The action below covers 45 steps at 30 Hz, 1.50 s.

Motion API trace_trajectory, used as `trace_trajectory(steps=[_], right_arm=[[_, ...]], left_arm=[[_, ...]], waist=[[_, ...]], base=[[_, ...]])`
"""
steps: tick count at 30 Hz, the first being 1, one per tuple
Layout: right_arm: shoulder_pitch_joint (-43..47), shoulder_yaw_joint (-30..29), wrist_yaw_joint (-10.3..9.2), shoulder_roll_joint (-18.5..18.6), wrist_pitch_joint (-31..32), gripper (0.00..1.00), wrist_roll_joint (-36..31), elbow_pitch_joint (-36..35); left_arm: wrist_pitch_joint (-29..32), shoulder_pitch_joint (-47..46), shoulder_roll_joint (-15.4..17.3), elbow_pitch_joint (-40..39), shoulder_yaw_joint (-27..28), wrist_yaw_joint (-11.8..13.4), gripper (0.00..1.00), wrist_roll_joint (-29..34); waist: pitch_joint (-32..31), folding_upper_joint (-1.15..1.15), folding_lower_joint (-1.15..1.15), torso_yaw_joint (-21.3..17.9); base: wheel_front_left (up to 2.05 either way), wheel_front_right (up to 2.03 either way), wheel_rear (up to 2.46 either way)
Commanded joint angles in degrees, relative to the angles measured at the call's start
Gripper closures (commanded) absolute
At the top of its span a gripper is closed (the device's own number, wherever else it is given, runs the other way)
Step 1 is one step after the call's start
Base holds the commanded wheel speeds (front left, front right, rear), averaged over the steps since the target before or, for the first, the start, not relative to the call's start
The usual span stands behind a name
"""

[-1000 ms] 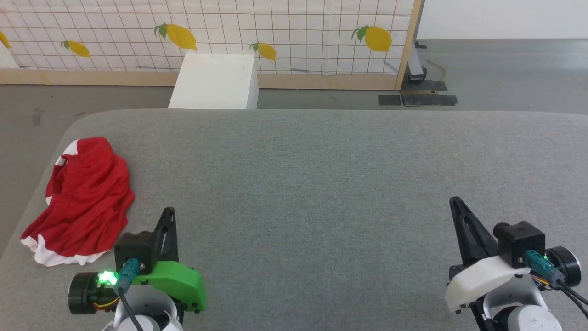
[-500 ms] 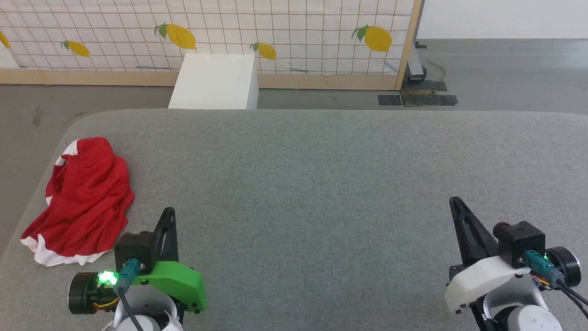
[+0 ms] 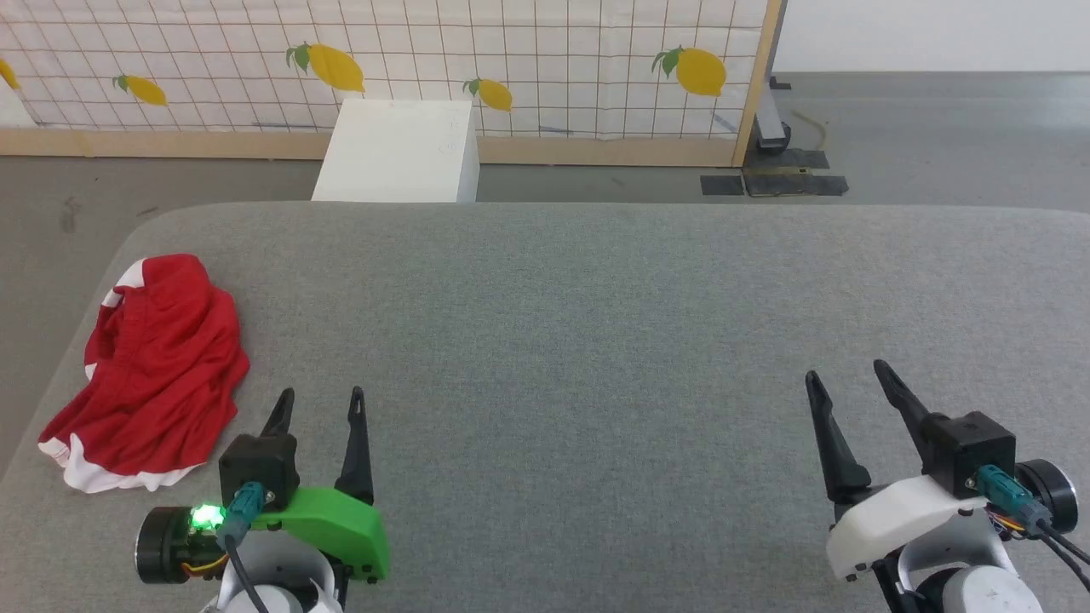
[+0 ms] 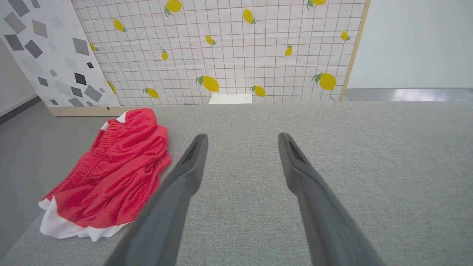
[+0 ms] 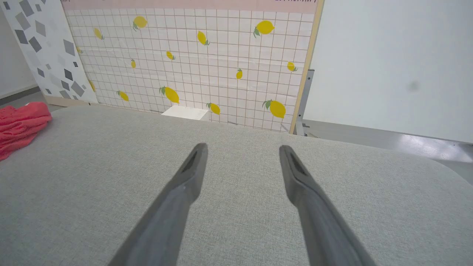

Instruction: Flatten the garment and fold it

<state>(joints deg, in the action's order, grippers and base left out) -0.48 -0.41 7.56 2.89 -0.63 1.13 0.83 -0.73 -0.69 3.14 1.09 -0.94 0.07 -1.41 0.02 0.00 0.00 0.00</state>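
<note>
Both pairs of fingers had spread since a second ago | left gripper (image 3: 320,394) wide apart, holding nothing | right gripper (image 3: 846,371) likewise parted, empty | garment (image 3: 157,366) lay bunched at grey table (image 3: 553,323) left edge, near left gripper, untouched

Shorts (image 3: 162,366) lie in a heap, folds burying much of the fabric underneath. In the right wrist view the left edge slices them off. The box (image 3: 400,149) dips behind the table (image 3: 596,340), its base hidden. The table itself runs off the right edge in the head view.
</note>
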Motion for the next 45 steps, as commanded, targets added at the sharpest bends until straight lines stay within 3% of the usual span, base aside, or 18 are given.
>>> trace_trajectory(steps=[1,20,31,45], right_arm=[[0.61,-0.21,-0.01,0.0,-0.71,0.0,0.7,0.29],[1.13,-0.68,-0.02,0.0,-2.7,0.0,2.54,2.2],[1.47,-0.41,-0.03,-0.01,-3.66,0.0,3.82,3.42],[1.88,-0.2,-0.04,-0.01,-4.38,0.0,5.1,4.29]], left_arm=[[-0.62,-0.11,-0.02,0.39,-0.3,0.25,0.0,-0.47],[-2.89,-0.14,0.27,2.34,-0.69,1.41,0.0,-2.63],[-4.7,0.46,0.62,3.11,-0.74,2.64,0.0,-4.4],[-6.34,0.82,0.83,3.91,-1.39,3.37,0.0,-5.94]], waist=[[0.0,0.0,0.0,0.02],[-0.23,0.0,0.0,3.14],[-0.21,0.0,0.0,8.99],[0.04,0.0,0.0,13.76]], base=[[0.0,0.0,0.0],[0.0,0.0,0.0],[0.0,0.0,0.0],[0.0,0.0,0.0]])
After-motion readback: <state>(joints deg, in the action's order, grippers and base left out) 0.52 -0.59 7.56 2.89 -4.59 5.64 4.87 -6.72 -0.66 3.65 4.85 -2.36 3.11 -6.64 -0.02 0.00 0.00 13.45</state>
